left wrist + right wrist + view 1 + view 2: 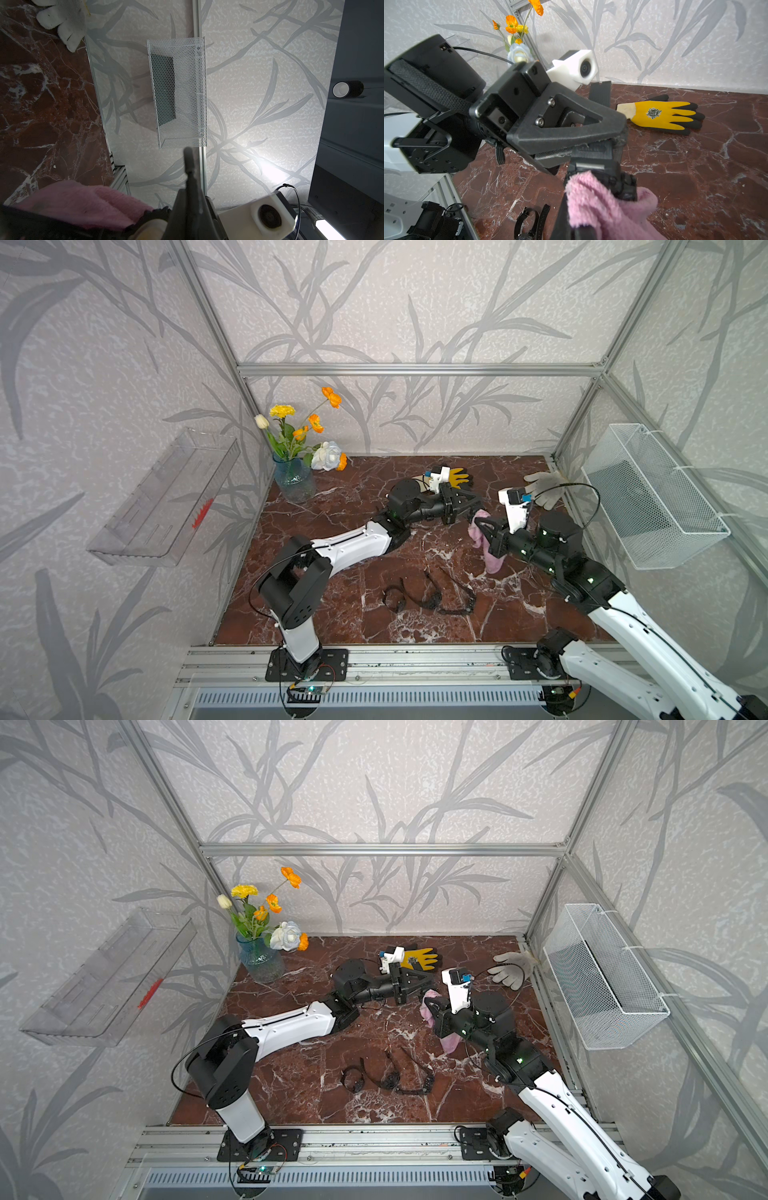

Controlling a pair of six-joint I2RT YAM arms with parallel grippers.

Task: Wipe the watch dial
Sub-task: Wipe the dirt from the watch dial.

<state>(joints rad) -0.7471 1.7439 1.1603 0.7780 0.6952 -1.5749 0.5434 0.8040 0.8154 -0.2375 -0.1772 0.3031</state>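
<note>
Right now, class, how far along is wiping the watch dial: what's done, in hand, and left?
Done: the left end effector is shut on a watch held above the table; the right end effector is shut on the pink cloth. In hand: the cloth presses against the watch. Left: finishing the wipe; the dial is hidden, so whether it is clean cannot be told.

Surface: you have a dark red, white-veined marble-pattern tabletop [332, 614].
Far left corner: your blue glass vase [294, 483] of flowers stands upright.
Far edge, middle: a yellow glove [459, 477] with black fingertips lies flat.
Far right corner: a grey glove [546, 489] lies beside the frame.
Near middle: you'll find black watches [432, 599] close together with their straps splayed; the exact count is unclear.
</note>
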